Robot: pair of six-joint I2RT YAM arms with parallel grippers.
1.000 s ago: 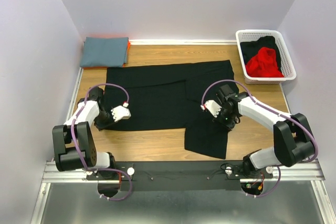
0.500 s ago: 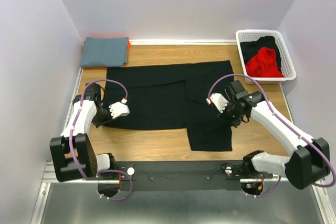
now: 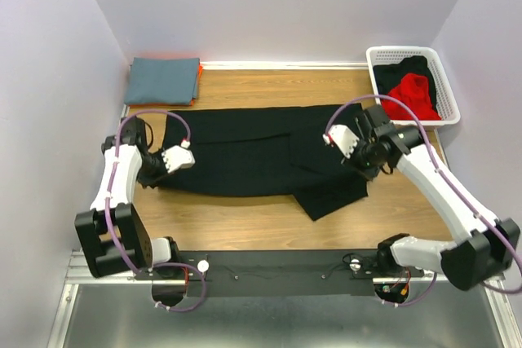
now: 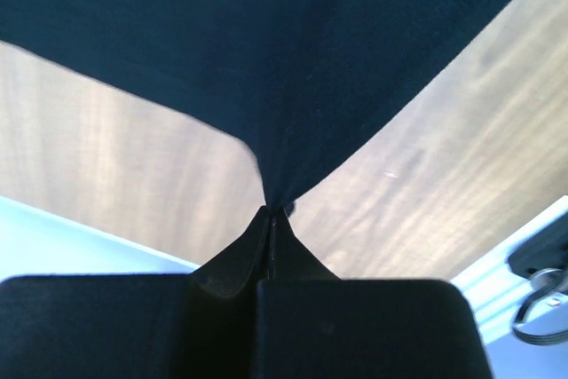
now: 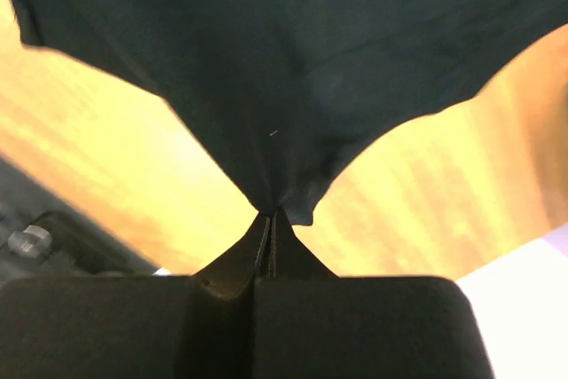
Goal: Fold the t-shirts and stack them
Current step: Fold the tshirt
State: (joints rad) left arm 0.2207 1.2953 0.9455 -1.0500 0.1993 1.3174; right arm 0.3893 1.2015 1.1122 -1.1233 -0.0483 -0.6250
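Top external view has the black t-shirt lying across the middle of the wooden table, folded into a long band, with one flap poking out toward the near edge on its right side. The left gripper sits at the shirt's left end and the right gripper at its right end, both arms bent out to the sides.

The wrist cams settle the grip question. On the left wrist cam the fingers are pinched tight together on a bit of the black fabric, which fans out from the tips with the wood showing under it. Same deal on the right wrist cam: jaws closed on a pinch of the shirt's edge, cloth hanging off the tabletop.

In the back left corner there's a folded grey-blue shirt on top of an orange one, of which only a sliver peeks out. The white basket at back right holds a red garment and a black garment.
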